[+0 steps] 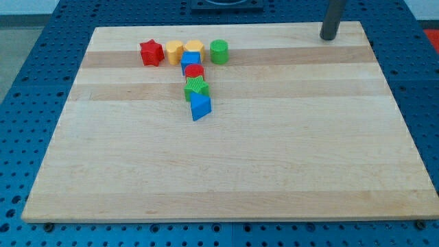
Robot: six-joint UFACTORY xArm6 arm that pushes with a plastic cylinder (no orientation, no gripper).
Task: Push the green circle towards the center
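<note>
The task looks barely begun, by my judgement; the green circle, a short green plastic cylinder [219, 51], sits near the view's top edge of the pale wooden board [226, 171], well away from the board's centre; it stands at the right end of a row with a yellow plastic block [194, 48] just beside it, another yellow block [174, 50] and a red star-shaped block [151, 53]. Below that row a column runs toward the view's bottom: a blue cube [191, 60], a small red block [195, 71], a green star-like block [196, 88] and a blue triangular block [200, 106], each touching or nearly touching the next. My tip [329, 38], the dark rod's lower end, rests near the board's top right corner, well apart from every block; there are no fingers to open or close, only the bare rod. Everything remains to be done: reaching the cylinder's far side and pushing it down the view. The board lies on a blue perforated table [27, 82].
</note>
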